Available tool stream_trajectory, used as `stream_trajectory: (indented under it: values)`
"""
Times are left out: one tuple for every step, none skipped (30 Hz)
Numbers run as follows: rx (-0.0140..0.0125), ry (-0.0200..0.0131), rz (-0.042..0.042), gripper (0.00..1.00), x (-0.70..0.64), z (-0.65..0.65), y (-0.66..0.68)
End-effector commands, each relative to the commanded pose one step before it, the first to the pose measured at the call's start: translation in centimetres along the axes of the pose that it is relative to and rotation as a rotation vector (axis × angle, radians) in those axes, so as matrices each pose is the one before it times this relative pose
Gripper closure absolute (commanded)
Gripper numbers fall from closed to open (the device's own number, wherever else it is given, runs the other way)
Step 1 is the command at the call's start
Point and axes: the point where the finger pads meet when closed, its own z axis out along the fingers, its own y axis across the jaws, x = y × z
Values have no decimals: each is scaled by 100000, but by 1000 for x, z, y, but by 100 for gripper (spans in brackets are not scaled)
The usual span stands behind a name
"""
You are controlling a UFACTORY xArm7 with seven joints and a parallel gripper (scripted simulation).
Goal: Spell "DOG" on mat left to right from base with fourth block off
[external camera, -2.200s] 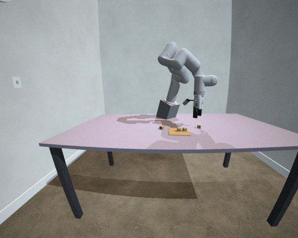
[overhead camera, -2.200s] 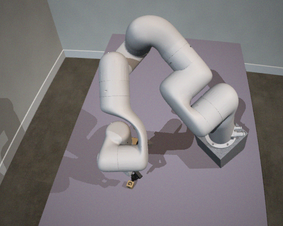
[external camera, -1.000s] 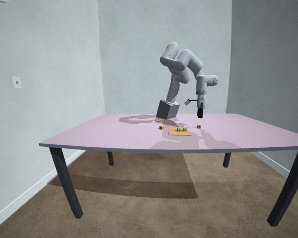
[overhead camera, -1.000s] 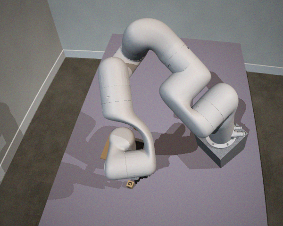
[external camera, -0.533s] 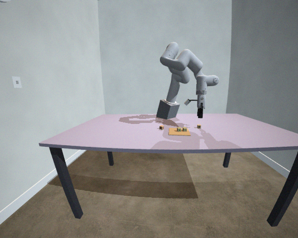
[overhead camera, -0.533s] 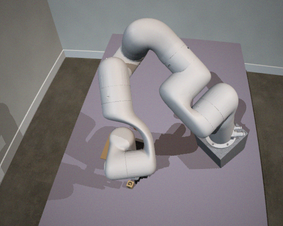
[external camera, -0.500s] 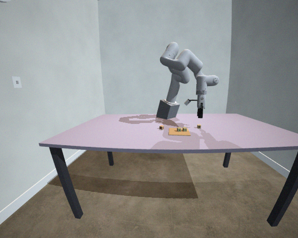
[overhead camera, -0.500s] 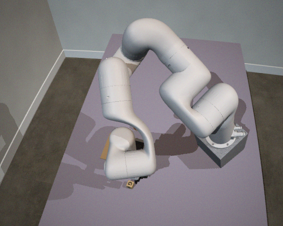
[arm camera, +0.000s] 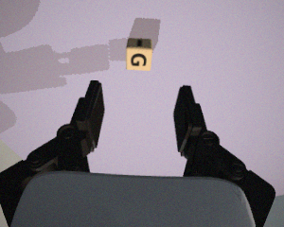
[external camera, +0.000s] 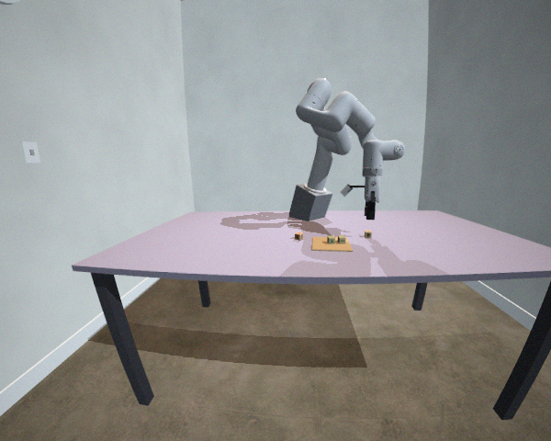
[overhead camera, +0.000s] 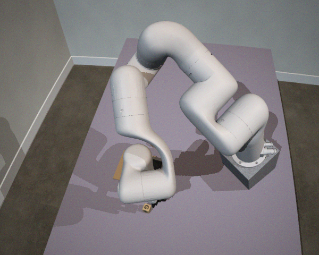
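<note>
The G block (overhead camera: 146, 207) (external camera: 367, 234) (arm camera: 139, 59) lies on the table off the mat, letter G on top; in the wrist view the G looks turned about upside down. My gripper (external camera: 370, 218) (arm camera: 139, 96) is open and empty, pointing down above the table near the G block, which shows beyond the fingertips in the wrist view. The tan mat (overhead camera: 117, 173) (external camera: 320, 247) lies flat. Two blocks stand on it close side by side, one (external camera: 331, 240) left and one (external camera: 341, 239) right in the exterior view; their top letters are not readable. Another block (external camera: 298, 235) lies off the mat.
The purple table (overhead camera: 223, 219) (external camera: 195, 251) carries everything. The arm hides most of the mat and its blocks in the top view. The grey robot base (overhead camera: 250, 178) (external camera: 309, 204) stands on the table behind the mat as the exterior camera sees it.
</note>
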Motion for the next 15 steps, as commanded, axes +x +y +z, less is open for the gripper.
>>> stream_trajectory:
  values:
    - [169,-83,-66,37,-65,153,-63]
    - [0,0,1,37,-1,92,-4]
    - [0,0,0,37,0,100,-4]
    - [0,0,0,37,0,107,-4]
    - [0,1,-1,37,0,114,-5]
    - [0,-1,1,37,-1,121,-6]
    - [0,0,1,37,-1,127,-6]
    - [0,0,-1,37,0,133,-6]
    - [0,0,-1,37,0,138,-6]
    - [0,-1,1,37,-1,143,-7]
    - [0,0,0,37,0,147,-6]
    - [0,1,-1,37,0,151,-6]
    - [0,-1,2,37,-1,154,-7]
    - [0,0,0,37,0,0,0]
    - [0,0,0,37,0,0,0]
